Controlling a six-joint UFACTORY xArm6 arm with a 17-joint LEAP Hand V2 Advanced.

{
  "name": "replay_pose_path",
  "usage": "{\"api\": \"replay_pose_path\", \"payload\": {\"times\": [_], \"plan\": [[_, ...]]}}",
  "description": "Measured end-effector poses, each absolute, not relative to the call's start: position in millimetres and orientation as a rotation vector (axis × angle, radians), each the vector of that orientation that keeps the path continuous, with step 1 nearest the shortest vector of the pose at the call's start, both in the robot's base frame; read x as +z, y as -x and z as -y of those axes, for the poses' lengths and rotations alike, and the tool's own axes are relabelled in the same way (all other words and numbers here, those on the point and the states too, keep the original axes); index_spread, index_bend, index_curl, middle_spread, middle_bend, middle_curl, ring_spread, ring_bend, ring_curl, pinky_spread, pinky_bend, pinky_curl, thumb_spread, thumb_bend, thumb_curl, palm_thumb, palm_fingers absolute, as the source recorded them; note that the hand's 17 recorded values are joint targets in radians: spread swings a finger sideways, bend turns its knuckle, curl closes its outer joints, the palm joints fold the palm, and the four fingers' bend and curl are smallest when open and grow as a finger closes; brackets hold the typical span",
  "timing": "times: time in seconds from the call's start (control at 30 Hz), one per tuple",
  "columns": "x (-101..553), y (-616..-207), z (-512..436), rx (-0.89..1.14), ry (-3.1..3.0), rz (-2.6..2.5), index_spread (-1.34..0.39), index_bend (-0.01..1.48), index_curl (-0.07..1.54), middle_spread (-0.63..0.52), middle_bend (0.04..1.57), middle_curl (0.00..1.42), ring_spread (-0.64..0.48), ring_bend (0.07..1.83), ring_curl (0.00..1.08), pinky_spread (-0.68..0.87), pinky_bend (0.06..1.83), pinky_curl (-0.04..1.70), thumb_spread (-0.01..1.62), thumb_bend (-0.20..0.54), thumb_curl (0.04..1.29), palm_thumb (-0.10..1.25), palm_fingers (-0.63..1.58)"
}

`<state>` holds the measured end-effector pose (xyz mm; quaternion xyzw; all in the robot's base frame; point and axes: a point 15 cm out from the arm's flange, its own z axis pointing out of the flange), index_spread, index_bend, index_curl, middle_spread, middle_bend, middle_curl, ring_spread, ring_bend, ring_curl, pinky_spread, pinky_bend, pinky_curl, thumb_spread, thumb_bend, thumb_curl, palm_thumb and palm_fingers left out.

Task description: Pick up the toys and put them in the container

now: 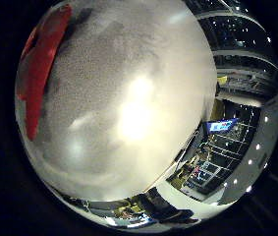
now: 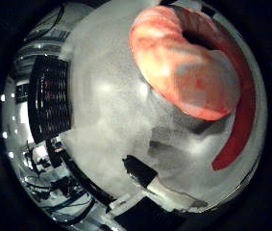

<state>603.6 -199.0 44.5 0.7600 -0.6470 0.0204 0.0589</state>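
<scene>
In the right thumb side palm view a big orange-pink toy (image 2: pixel 188 67) with a soft, mottled surface fills much of the picture, so it is close to the palm. It lies on a grey speckled surface (image 2: pixel 107 106). A curved red band (image 2: pixel 239 120) runs just behind the toy. A black and white part of my hand (image 2: pixel 150 188) reaches in at the edge, away from the toy.
Dark shelving with equipment (image 2: pixel 49 96) stands beyond the grey surface's edge. Room furniture and a lit screen (image 1: pixel 220 126) show past the surface's far side.
</scene>
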Motion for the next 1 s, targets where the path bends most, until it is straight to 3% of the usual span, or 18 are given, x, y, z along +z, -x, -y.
{"api": "replay_pose_path", "payload": {"times": [0.13,0.17,0.2,0.27,0.3,0.33,0.37,0.5,0.57,0.6,0.7,0.9,1.0], "plan": [[43.4,-603.2,198.9,0.059,-2.301,1.959,-0.33,0.18,0.25,0.02,0.31,0.34,0.06,0.47,0.26,0.31,0.53,0.26,0.92,-0.019,0.30,0.50,0.33],[43.9,-603.0,199.5,0.060,-2.301,1.959,-0.33,0.20,0.26,0.00,0.23,0.31,0.00,0.59,0.29,0.26,0.53,0.26,0.92,-0.021,0.31,0.51,0.42],[44.9,-603.2,200.6,0.063,-2.300,1.960,-0.34,0.17,0.26,-0.04,0.35,0.35,-0.05,0.67,0.31,0.20,0.52,0.26,0.92,-0.019,0.31,0.52,0.61],[47.6,-603.1,202.9,0.066,-2.297,1.967,-0.36,0.15,0.24,-0.08,0.35,0.34,-0.11,0.73,0.31,0.12,0.54,0.24,0.92,-0.021,0.31,0.53,0.70],[49.3,-603.2,204.5,0.070,-2.295,1.970,-0.39,0.20,0.26,-0.10,0.22,0.30,-0.17,0.87,0.35,-0.04,0.68,0.26,0.92,-0.016,0.31,0.56,0.90],[50.4,-602.9,206.6,0.072,-2.293,1.973,-0.40,0.21,0.29,-0.12,0.19,0.30,-0.20,0.91,0.37,-0.11,0.73,0.28,0.93,-0.018,0.32,0.57,0.92],[51.6,-601.8,210.3,0.073,-2.287,1.980,-0.42,0.16,0.27,-0.17,0.45,0.38,-0.23,0.89,0.38,-0.23,0.75,0.29,0.92,-0.016,0.32,0.59,1.12],[53.1,-597.9,223.1,0.075,-2.273,1.998,-0.48,0.35,0.39,-0.26,0.65,0.47,-0.27,0.97,0.43,-0.50,0.90,0.35,0.92,-0.007,0.34,0.72,1.27],[57.8,-597.6,228.5,0.082,-2.273,2.005,-0.49,0.40,0.42,-0.27,0.70,0.49,-0.27,1.00,0.44,-0.52,0.92,0.36,0.92,0.002,0.34,0.77,1.29],[62.8,-597.3,233.3,0.091,-2.268,2.016,-0.48,0.46,0.45,-0.26,0.77,0.52,-0.26,1.02,0.45,-0.52,0.93,0.37,0.92,0.026,0.36,0.86,1.32],[85.0,-596.5,252.6,0.137,-2.245,2.060,-0.46,0.54,0.51,-0.25,0.85,0.54,-0.25,1.07,0.47,-0.52,0.98,0.40,0.91,-0.001,0.37,0.94,1.29],[149.6,-596.8,260.2,0.240,-2.240,2.082,-0.45,0.57,0.56,-0.24,0.90,0.55,-0.24,1.13,0.48,-0.51,1.02,0.42,0.90,-0.021,0.37,0.96,1.26],[172.1,-568.7,251.4,0.178,-2.220,2.073,-0.45,0.58,0.57,-0.24,0.91,0.55,-0.23,1.14,0.48,-0.51,1.03,0.43,0.90,-0.022,0.37,0.97,1.25]]}}
